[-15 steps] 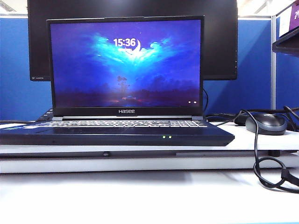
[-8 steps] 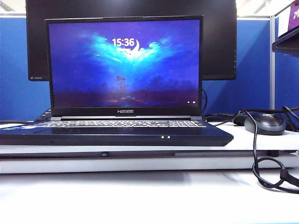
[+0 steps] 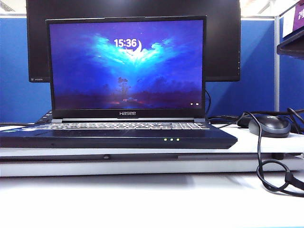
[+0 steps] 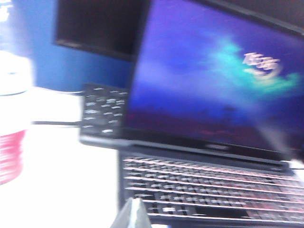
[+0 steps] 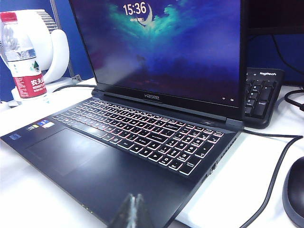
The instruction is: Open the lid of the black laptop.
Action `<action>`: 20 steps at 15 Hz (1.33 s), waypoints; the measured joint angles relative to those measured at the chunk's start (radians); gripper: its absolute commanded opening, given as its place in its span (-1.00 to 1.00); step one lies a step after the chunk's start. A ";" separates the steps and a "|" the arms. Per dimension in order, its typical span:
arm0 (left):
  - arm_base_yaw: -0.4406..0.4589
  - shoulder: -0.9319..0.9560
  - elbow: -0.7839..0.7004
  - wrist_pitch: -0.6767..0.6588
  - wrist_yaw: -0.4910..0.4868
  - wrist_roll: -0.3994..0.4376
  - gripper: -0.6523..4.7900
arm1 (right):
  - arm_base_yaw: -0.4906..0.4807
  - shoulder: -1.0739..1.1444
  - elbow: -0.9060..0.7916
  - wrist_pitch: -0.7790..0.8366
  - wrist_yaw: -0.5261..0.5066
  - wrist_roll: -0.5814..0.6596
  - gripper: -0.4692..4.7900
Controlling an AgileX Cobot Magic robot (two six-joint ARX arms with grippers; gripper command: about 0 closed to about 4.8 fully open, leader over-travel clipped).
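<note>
Neither arm shows in the exterior view; only the wrist cameras catch anything of the robot. In the left wrist view, the left gripper (image 4: pixel 133 216) appears as a pale, blurred, pointed tip at the frame's lower edge, its two fingers seeming pressed together into one narrow wedge, with no gap visible between them; the whole picture is smeared. In the right wrist view, the right gripper (image 5: pixel 134 212) shows as a dark pointed tip at the lower edge, its fingers meeting along a thin seam, nothing held between them. The wrists and arm links of both sides lie out of sight.
</note>
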 measured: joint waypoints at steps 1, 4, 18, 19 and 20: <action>0.037 0.000 -0.011 0.004 -0.001 0.013 -0.77 | 0.000 0.000 0.000 0.000 0.000 0.000 -0.83; 0.100 0.000 -0.041 0.003 -0.003 0.018 -0.77 | 0.000 0.000 0.000 0.000 0.000 0.000 -0.83; 0.117 0.000 -0.041 0.010 -0.073 0.066 -0.77 | 0.000 0.000 0.000 0.000 0.000 0.000 -0.83; 0.117 0.000 -0.041 0.010 -0.072 0.066 -0.77 | 0.000 0.000 0.000 0.000 0.000 0.000 -0.83; 0.117 0.000 -0.041 0.010 -0.072 0.066 -0.77 | 0.000 0.000 0.000 0.000 0.000 0.000 -0.83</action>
